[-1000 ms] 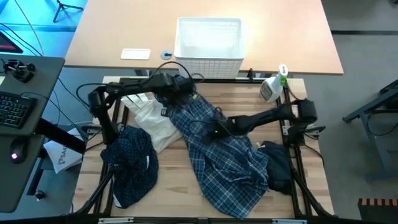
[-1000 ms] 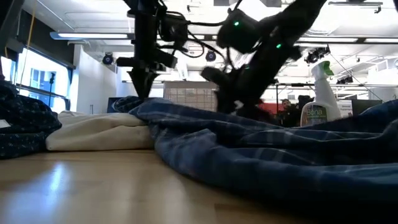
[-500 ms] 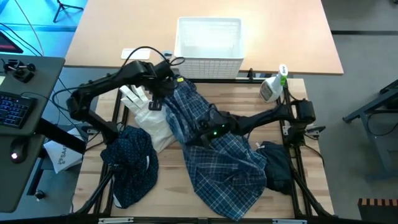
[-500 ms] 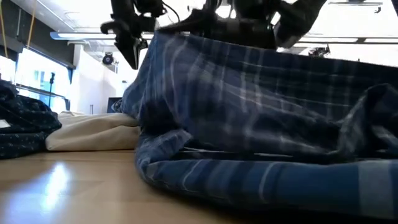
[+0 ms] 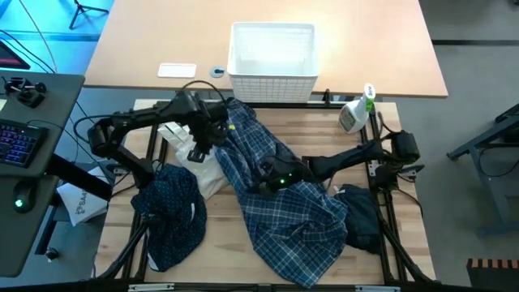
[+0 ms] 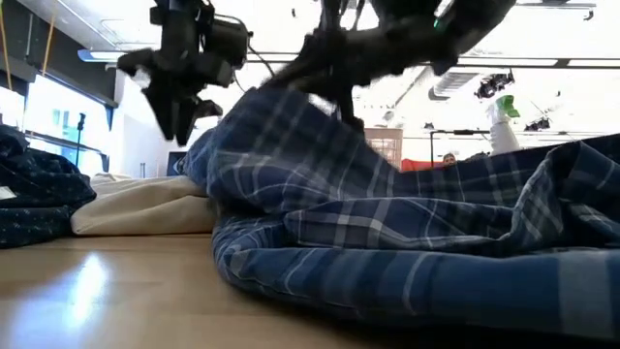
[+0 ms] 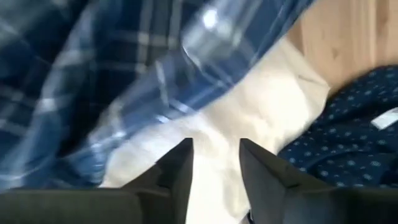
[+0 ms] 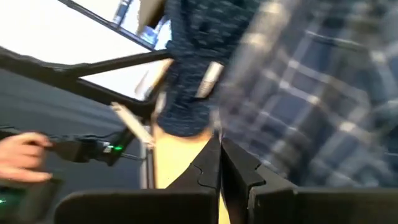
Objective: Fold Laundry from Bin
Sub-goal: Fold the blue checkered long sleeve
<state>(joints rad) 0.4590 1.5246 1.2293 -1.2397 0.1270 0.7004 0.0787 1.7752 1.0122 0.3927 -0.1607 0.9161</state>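
Observation:
The blue-and-white plaid shirt (image 5: 280, 191) lies crumpled down the middle of the table, with one part humped up (image 6: 281, 126). My right gripper (image 5: 263, 174) is shut at that hump. My left gripper (image 7: 214, 146) is open and hovers over the cream-white cloth bag (image 5: 203, 162), beside the shirt's left edge. The navy dotted shirt (image 5: 170, 215) lies heaped at the near left. The plain dark navy piece (image 5: 361, 215) lies at the near right. The white lattice bin (image 5: 272, 50) stands beyond the far edge. My right gripper is shut on a raised fold of the plaid shirt (image 6: 334, 121) near its middle, coming slanting down from the right. The shirt hangs from the fingers as a hump, and the rest of it lies slack on the table. One layer or several, I cannot tell.
A spray bottle (image 5: 354, 113) stands at the far right corner. The cream bag lies between the plaid shirt and the dotted shirt. Bare wood shows along the near edge (image 5: 227, 259). A person's hand (image 8: 25, 155) shows beyond the table in the right wrist view.
My right gripper raised the plaid shirt into a higher hump. My left gripper moved toward the near left over the cream bag and now stands clear of the shirt. My right gripper shifted a little toward the left.

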